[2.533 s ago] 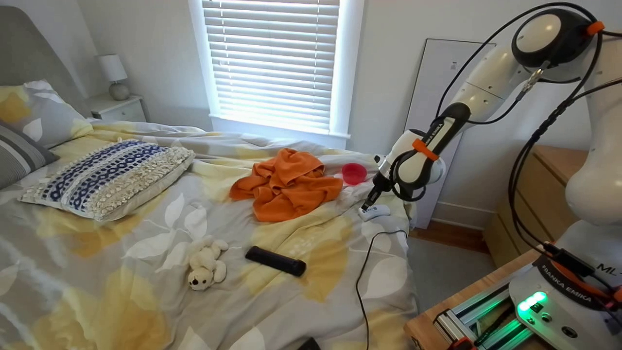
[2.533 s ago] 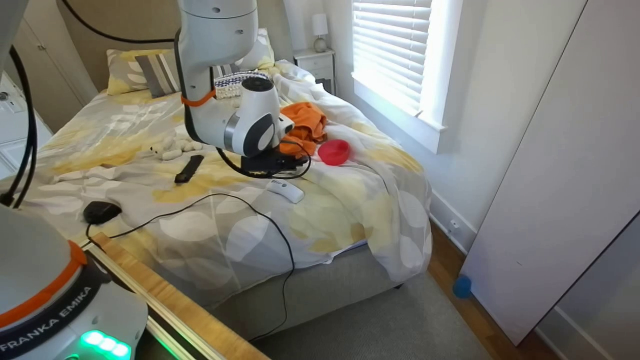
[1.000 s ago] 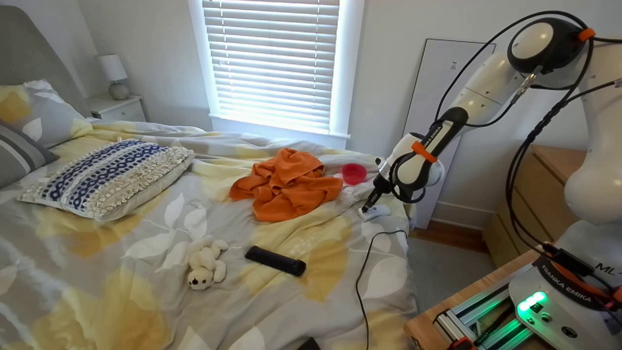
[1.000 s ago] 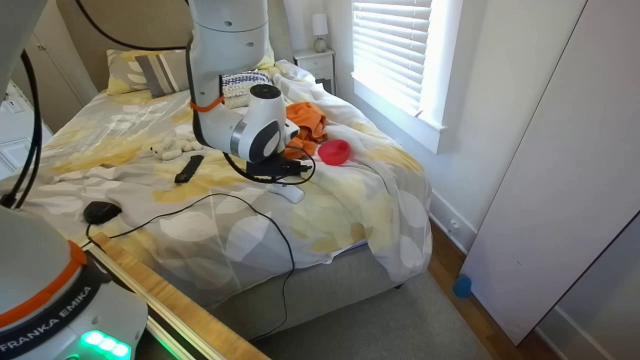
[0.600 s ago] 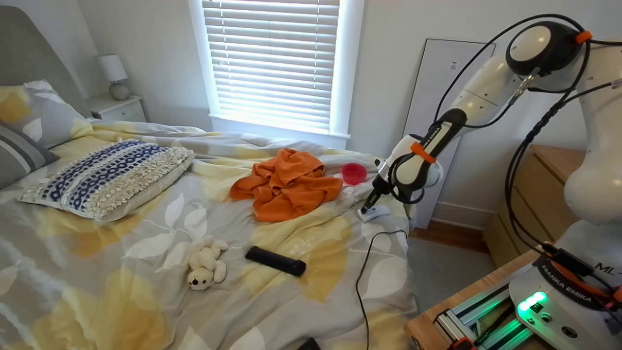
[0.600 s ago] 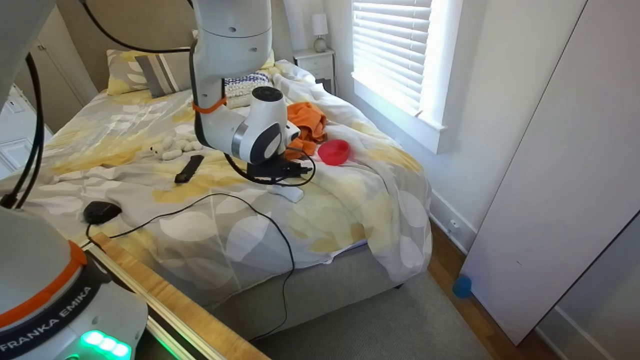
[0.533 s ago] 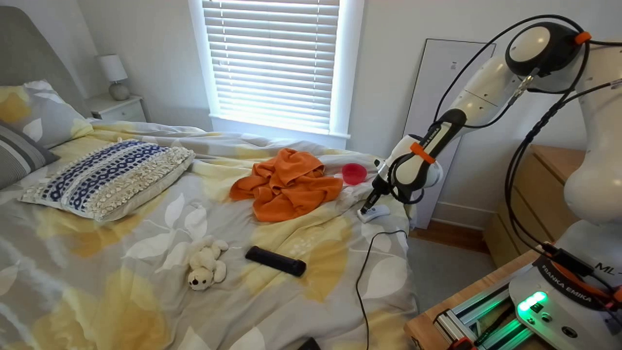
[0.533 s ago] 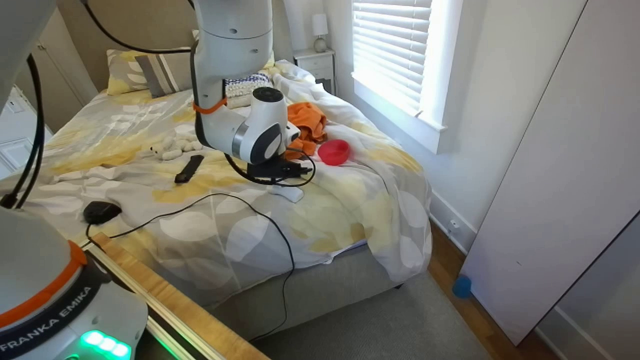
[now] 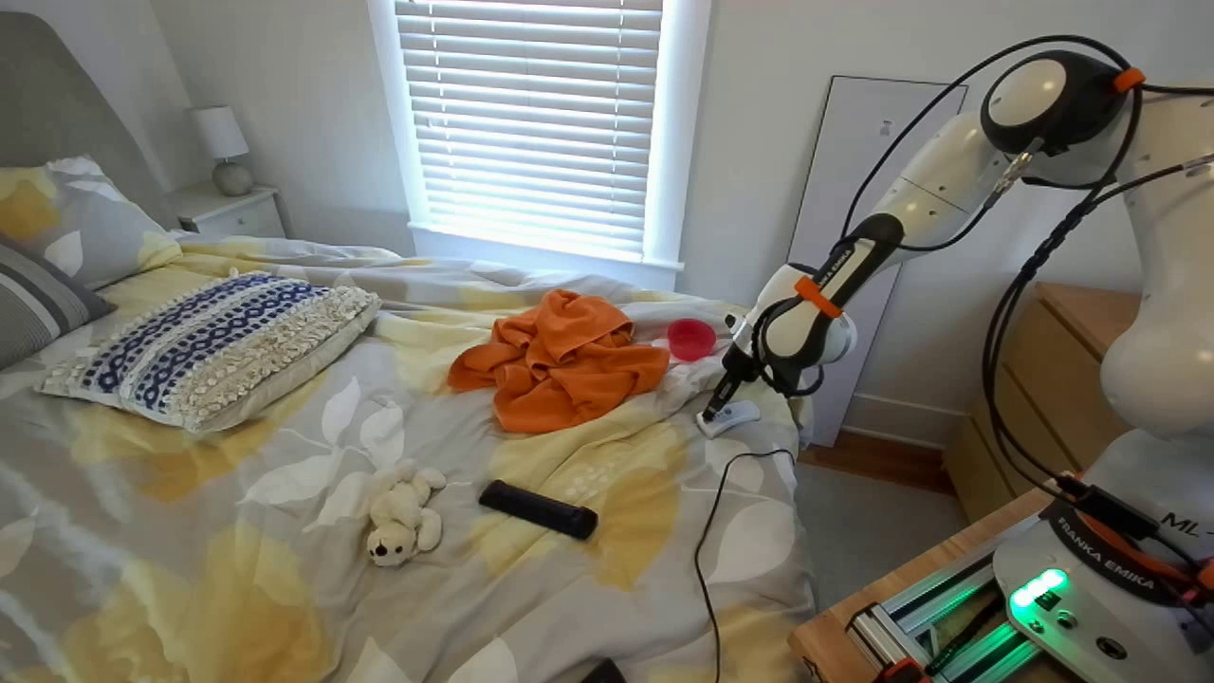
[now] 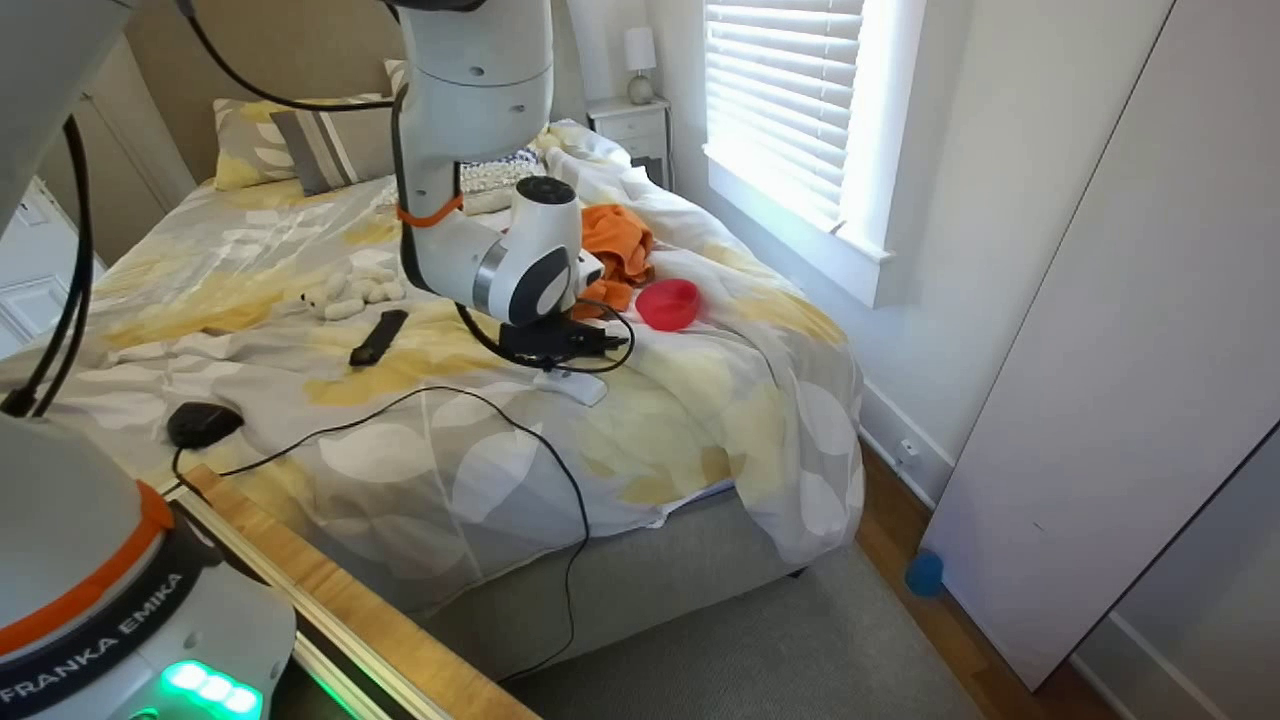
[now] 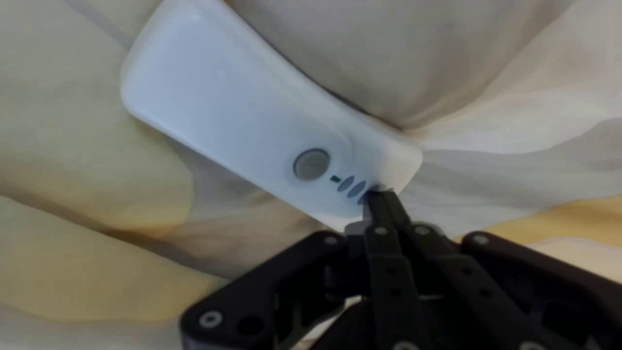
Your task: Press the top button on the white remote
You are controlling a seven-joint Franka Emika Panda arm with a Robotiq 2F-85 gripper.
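Note:
The white remote (image 11: pixel 233 107) lies on the bed, diagonal in the wrist view. It also shows in both exterior views (image 9: pixel 740 415) (image 10: pixel 588 389). A large round grey button (image 11: pixel 311 165), a small green mark (image 11: pixel 335 179) and small grey ovals (image 11: pixel 356 189) run towards one end. My gripper (image 11: pixel 381 193) is shut, its fingertips together with nothing between them. The tips are over the last ovals near that end and hide part of them. In an exterior view the gripper (image 9: pixel 709 415) points down at the remote's end. Whether the tips touch the surface I cannot tell for certain.
A red bowl (image 9: pixel 691 340) and an orange cloth (image 9: pixel 560 365) lie beyond the gripper. A black remote (image 9: pixel 538 509) and a white stuffed toy (image 9: pixel 405 517) lie further along the bed (image 9: pixel 531 607). A black cable (image 9: pixel 707 569) runs near the bed's edge.
My shut gripper has moved slightly down onto the remote's end, and the arm has lowered and shifted. The white remote has shifted very slightly to the left in an exterior view.

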